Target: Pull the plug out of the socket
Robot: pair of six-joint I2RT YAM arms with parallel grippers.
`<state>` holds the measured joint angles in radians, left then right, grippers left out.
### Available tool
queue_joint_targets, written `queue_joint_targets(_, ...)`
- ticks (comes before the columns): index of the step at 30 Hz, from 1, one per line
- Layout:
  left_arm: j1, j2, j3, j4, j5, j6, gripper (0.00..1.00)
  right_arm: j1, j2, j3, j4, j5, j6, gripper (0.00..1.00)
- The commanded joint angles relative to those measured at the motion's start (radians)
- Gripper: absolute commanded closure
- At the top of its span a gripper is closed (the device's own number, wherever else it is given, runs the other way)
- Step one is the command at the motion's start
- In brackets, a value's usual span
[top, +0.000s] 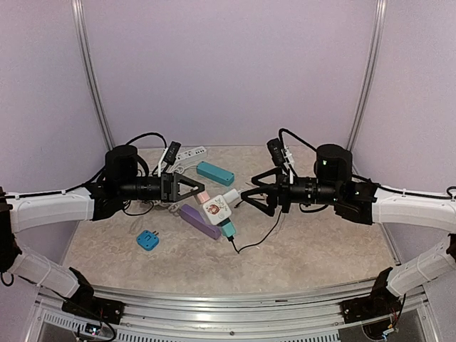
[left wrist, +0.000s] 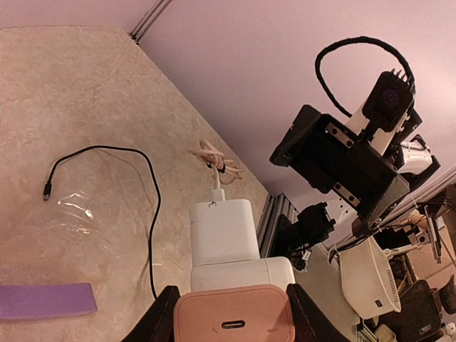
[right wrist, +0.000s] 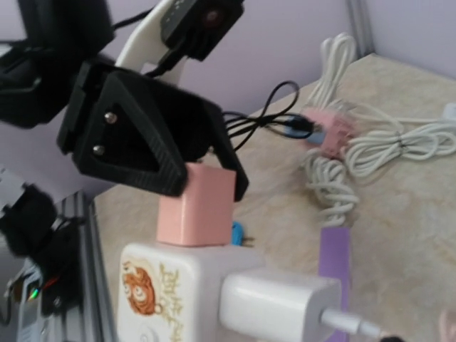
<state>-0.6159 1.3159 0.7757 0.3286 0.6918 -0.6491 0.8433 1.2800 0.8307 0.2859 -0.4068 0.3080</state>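
Above the middle of the table point(top: 320, 249), held off its surface between the two arms: socket cube point(top: 216, 208), glossy white plastic with rounded corners and a printed cartoon figure on one face. Pink plug point(top: 204, 196), matte and blocky with softened edges, sits in the cube's left side. Left gripper point(top: 198, 191) clamps that plug from both sides, its black ribbed triangular fingers flat against it, so the cube hangs from the plug. White charger point(top: 231, 196), a smooth rectangular block, is seated in the cube's right side, and its thin white cable point(left wrist: 217, 165) is coiled and tied. Right gripper point(top: 246, 199) faces the charger with jaws spread wide and holds nothing. Its tips are just beside the charger; contact cannot be told. On the table under the cube, nearer the front edge: purple bar point(top: 199, 221), flat and oblong. Blue adapter point(top: 147, 240), small and squarish, lies toward the near left corner. Teal box point(top: 215, 172) lies behind the cube; power strip point(top: 191, 152) and bundled white cords point(right wrist: 399, 142) lie toward the far edge. Thin black cable point(left wrist: 155, 206) loops over the speckled, stone-patterned tabletop.
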Motion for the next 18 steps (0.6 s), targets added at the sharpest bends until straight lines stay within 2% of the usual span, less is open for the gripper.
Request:
queue_joint_targets(1, 0.007, -0.016, 0.05, 0.003, 0.136, 0.099, 1.0, -0.023, 0.004, 0.069, -0.158, -0.165, -0.08, 0.09)
queue_joint_targets(4, 0.001, 0.005, 0.09, -0.043, 0.201, 0.135, 1.0, -0.038, 0.031, 0.12, -0.247, -0.23, -0.136, 0.09)
queue_joint_targets(8, -0.019, 0.029, 0.132, -0.093, 0.217, 0.184, 1.0, -0.043, 0.105, 0.205, -0.384, -0.267, -0.208, 0.1)
queue_joint_targets(18, -0.061, 0.079, 0.253, -0.223, 0.276, 0.294, 1.0, -0.043, 0.261, 0.361, -0.506, -0.426, -0.295, 0.11)
